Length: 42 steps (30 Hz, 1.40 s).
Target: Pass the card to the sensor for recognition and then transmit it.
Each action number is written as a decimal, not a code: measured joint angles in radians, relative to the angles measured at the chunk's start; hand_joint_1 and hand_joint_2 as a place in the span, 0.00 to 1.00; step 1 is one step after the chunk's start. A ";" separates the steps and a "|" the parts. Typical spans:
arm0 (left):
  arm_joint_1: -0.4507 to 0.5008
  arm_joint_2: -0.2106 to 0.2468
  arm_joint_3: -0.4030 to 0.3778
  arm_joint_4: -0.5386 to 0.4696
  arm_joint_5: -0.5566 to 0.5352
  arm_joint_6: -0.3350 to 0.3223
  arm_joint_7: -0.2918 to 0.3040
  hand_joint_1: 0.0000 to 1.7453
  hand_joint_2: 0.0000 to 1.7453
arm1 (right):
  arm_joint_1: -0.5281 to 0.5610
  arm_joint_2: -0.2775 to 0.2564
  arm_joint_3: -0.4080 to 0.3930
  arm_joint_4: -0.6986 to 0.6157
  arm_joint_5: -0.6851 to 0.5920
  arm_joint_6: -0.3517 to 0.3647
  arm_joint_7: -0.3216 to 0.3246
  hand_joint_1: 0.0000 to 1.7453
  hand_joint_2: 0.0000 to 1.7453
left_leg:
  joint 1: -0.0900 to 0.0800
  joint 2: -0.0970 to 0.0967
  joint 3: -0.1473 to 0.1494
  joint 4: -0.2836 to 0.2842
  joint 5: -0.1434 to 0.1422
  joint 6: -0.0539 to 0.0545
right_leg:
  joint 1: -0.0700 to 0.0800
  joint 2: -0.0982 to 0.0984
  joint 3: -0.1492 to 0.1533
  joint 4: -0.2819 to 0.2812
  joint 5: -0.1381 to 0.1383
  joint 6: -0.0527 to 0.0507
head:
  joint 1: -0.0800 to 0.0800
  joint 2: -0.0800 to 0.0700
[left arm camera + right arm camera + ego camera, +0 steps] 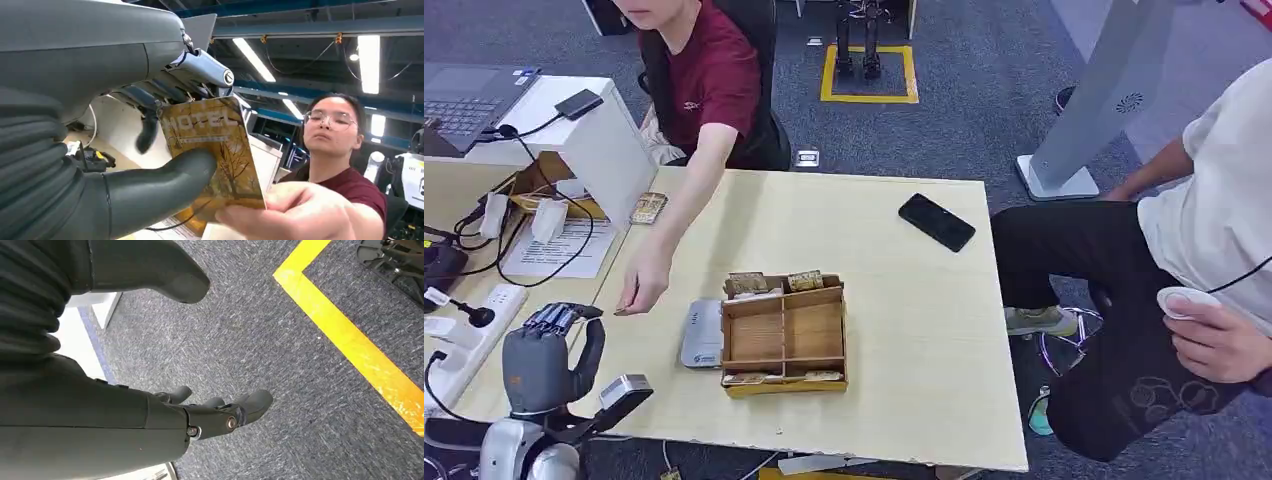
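Observation:
My left hand (549,350) is raised at the table's front left corner. In the left wrist view its thumb (150,192) and fingers pinch a golden card (220,145) printed "HOTEL". A person's hand (280,212) grips the same card at its far edge; in the head view that person's hand (639,290) reaches to my fingertips. The grey-white sensor (702,333) lies flat on the table, to the right of my hand and against the wooden box (784,335). My right hand (220,415) hangs over the carpet, fingers apart and holding nothing.
The wooden box holds more cards along its edges. A black phone (936,222) lies at the table's far right. A power strip (474,330), cables and a laptop (464,100) crowd the left side desk. A second person (1214,230) sits at the right.

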 joint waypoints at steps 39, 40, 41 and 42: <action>-0.062 -0.050 -0.133 0.003 0.391 -0.437 0.307 1.00 1.00 | 0.001 0.002 -0.033 0.000 -0.003 -0.019 0.011 0.00 1.00 | 0.000 0.000 0.000 0.000 0.001 0.000 | 0.000 0.000 0.000 0.000 0.000 0.000 | 0.000 0.000; -0.067 -0.053 -0.135 0.011 0.386 -0.437 0.314 1.00 1.00 | 0.000 0.002 -0.033 0.000 -0.002 -0.019 0.011 0.00 1.00 | 0.000 0.000 0.000 0.000 0.001 0.000 | 0.000 0.000 0.000 0.000 0.000 0.000 | 0.000 0.000; -0.073 -0.057 -0.137 0.020 0.385 -0.437 0.320 1.00 1.00 | 0.000 0.002 -0.033 0.000 -0.001 -0.019 0.014 0.00 1.00 | 0.000 0.000 0.000 0.000 0.001 0.000 | 0.000 0.000 0.000 0.000 0.000 0.000 | 0.000 0.000; -0.078 -0.060 -0.140 0.029 0.383 -0.437 0.323 1.00 1.00 | 0.001 0.002 -0.033 0.000 0.000 -0.019 0.017 0.00 1.00 | 0.000 0.000 0.000 0.000 0.001 0.000 | 0.000 0.000 0.000 0.000 0.000 0.000 | 0.000 0.000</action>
